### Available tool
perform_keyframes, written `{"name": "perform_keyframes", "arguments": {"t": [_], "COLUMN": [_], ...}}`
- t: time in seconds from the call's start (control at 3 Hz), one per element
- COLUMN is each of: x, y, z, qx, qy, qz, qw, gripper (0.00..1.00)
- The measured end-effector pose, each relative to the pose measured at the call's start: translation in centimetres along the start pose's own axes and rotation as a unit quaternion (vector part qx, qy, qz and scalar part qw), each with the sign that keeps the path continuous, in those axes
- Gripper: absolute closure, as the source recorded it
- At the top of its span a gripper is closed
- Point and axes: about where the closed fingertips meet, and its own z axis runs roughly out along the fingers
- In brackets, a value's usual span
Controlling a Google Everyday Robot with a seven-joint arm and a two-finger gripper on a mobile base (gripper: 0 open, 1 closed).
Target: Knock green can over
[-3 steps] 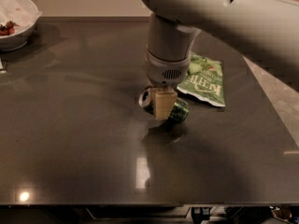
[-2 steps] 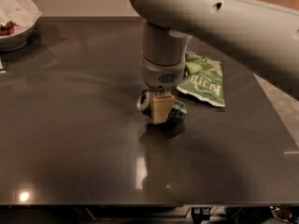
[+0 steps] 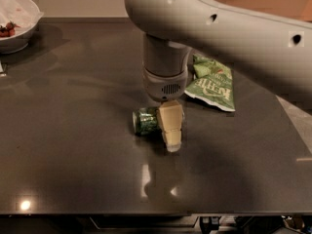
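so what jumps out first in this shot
The big pale robot arm spans the top, its gripper down at the middle of the dark table. Partly hidden behind it, the green can lies on its side, with a green chip bag further back to the right.

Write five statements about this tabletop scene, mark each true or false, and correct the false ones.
1. The small cylindrical green metal can lies on its side on the dark table. True.
2. The robot's gripper hovers over the round white bowl. False: the gripper is right beside the can, near the table's middle, and the bowl sits at the far left corner.
3. The flat crinkled green chip bag lies farther back than the can. True.
4. The can rests on top of the chip bag. False: they lie apart, each on the table.
5. The bowl is empty. False: dark red pieces show inside.
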Motion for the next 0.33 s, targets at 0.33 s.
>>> {"name": "perform_keyframes", "arguments": {"t": [0.33], "x": [0.0], "y": [0.0], "z": [0.0], "qx": [0.0], "qy": [0.0], "qz": [0.0], "qw": [1.0], "gripper": [0.0]}}
